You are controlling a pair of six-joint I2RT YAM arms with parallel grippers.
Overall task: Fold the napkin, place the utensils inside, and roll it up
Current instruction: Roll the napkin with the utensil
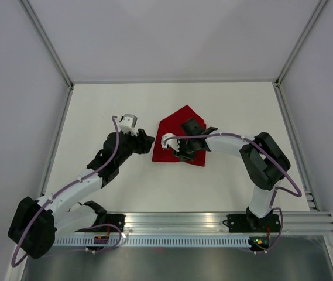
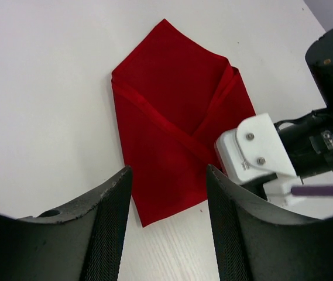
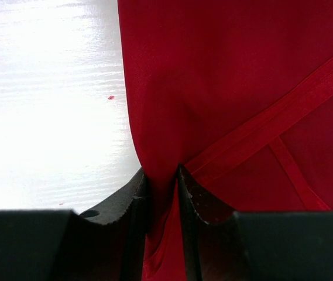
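Right wrist view: the right gripper [image 3: 162, 175] pinches a bunched edge of the folded napkin [image 3: 213, 70] on the table [image 1: 131, 187]. The left gripper [image 2: 169, 175] hangs released beside it. Pulling risks dragging the slippery folds undone.

Top external: looked down from high over the table [image 1: 213, 187].
Left wrist: faced the napkin [image 2: 166, 105], near.
Right wrist: saw the same napkin, closer.
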